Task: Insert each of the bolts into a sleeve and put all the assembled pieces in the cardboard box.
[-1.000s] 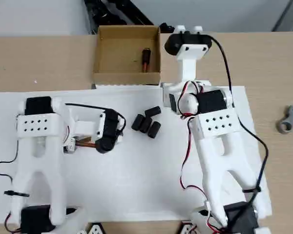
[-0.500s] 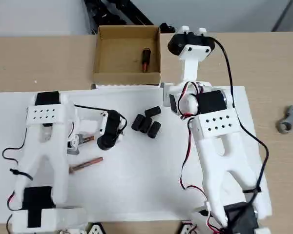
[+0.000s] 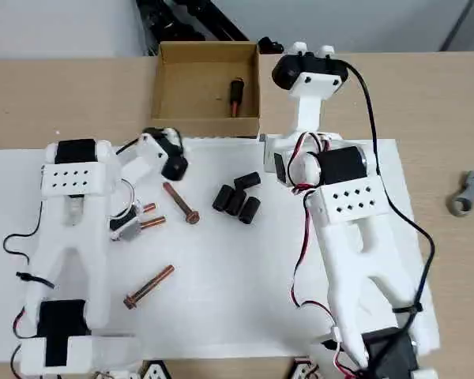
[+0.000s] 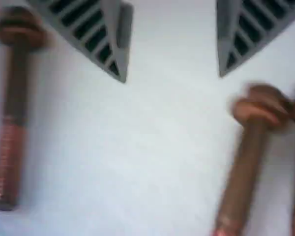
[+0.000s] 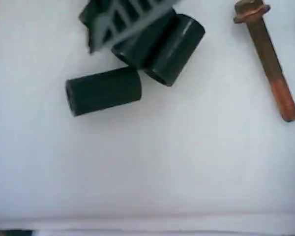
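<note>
Three black sleeves lie bunched at the middle of the white mat; they show close up as sleeves in the right wrist view. Several copper bolts lie loose: one bolt left of the sleeves, two short-showing bolts by my left gripper, and one bolt nearer the front. My left gripper is open over bare mat, with a bolt on one side and another bolt on the other. My right gripper hangs just right of the sleeves. The cardboard box holds one assembled piece.
A grey part lies on the wooden table at the far right, off the mat. Black gear sits behind the box at the back edge. Open mat stretches between the two arms toward the front.
My left arm's wrist swung up from mid-mat toward the box, uncovering several bolts. One bolt has moved toward the front of the mat. The right arm has hardly moved.
</note>
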You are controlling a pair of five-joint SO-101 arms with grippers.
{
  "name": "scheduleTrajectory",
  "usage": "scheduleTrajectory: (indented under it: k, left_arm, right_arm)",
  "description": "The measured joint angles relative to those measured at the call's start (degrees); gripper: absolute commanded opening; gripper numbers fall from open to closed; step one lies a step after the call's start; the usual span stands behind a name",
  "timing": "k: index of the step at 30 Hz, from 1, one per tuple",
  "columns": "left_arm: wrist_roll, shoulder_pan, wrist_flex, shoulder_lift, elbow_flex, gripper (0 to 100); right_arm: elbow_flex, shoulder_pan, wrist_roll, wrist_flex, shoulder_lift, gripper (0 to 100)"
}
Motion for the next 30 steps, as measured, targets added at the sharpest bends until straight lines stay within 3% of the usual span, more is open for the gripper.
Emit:
scheduleTrajectory:
  k: [9, 17, 22, 30]
  left_arm:
    - [32.44, 4.22, -3.96, 0.18, 0.00, 12]
    - [61.89, 12.13, -16.62, 0.18, 0.00, 12]
    - [72.70, 13.54, -23.38, 0.97, 0.00, 12]
    - [78.24, 13.98, -26.46, 14.86, -1.41, 12]
  right_arm:
    - [3.96, 0.18, 0.00, -1.49, 0.00, 12.8]
    - [3.96, 0.26, 0.00, -3.16, 0.00, 12.8]
    - [3.96, 0.26, 0.00, -3.16, 0.00, 12.8]
    - [3.96, 0.26, 0.00, -3.16, 0.00, 12.8]
